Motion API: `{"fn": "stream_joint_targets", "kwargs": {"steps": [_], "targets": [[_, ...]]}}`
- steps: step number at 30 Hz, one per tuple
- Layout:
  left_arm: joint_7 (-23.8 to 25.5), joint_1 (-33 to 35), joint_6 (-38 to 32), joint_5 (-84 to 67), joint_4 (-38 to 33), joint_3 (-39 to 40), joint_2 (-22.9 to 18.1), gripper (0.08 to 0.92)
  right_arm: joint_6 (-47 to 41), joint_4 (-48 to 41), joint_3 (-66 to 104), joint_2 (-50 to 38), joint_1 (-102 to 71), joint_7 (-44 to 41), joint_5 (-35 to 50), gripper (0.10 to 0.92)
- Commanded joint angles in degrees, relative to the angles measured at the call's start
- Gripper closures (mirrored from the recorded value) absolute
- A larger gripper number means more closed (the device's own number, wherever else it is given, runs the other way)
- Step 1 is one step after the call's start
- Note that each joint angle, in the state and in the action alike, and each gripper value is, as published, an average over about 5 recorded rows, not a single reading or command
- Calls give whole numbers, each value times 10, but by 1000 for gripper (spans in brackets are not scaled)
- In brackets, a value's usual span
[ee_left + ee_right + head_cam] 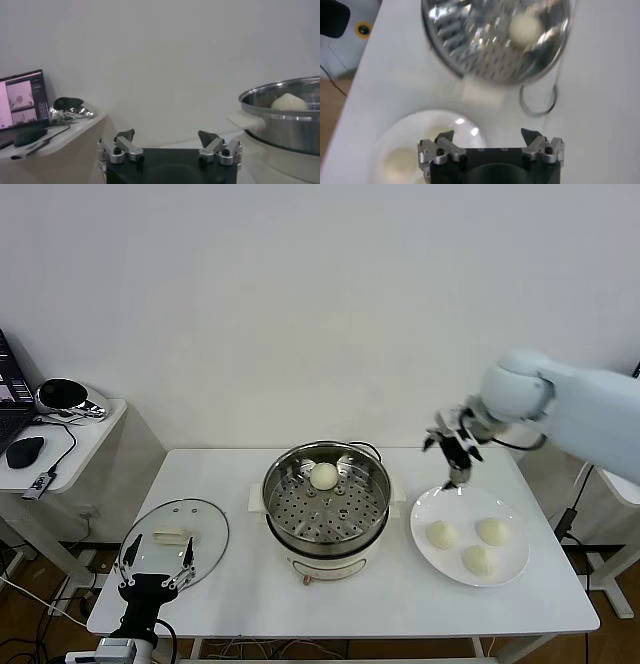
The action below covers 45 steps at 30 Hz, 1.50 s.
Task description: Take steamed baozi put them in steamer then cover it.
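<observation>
The steamer [326, 509] stands mid-table with one baozi [324, 476] on its perforated tray. Three more baozi [441, 534] lie on a white plate [462, 509] to its right. My right gripper [455, 454] hangs open and empty above the plate's far edge. In the right wrist view the gripper [487, 135] hovers over the plate [405, 135], with the steamer [485, 50] beyond. The glass cover [175, 541] lies flat on the table's left. My left gripper [157, 569] waits open at the cover's front edge; in its own view the gripper [166, 136] is empty, the steamer [285, 120] off to one side.
A side table [70, 446] with a laptop, a mouse and a dark round device stands left of the work table. A power cable [537, 100] loops behind the steamer. The table's front edge runs just below the cover and plate.
</observation>
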Motion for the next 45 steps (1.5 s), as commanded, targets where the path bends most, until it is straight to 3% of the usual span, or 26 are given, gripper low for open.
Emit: {"fn": "stream_joint_targets", "kwargs": {"steps": [1, 13, 24, 37, 45], "targets": [[0, -1, 1, 0, 0, 0, -1, 177, -22, 22, 76, -88, -138, 4, -53, 203], [-1, 5, 1, 0, 4, -12, -9, 177, 13, -82, 239, -13, -355, 14, -182, 203], [-1, 9, 0, 0, 8, -18, -14, 177, 41, -178, 273, 87, -386, 13, -185, 203], [-1, 7, -2, 1, 15, -18, -17, 177, 38, -226, 279, 130, -381, 8, -201, 205], [-1, 6, -2, 0, 17, -18, -17, 177, 40, -240, 283, 137, -381, 4, -212, 280]]}}
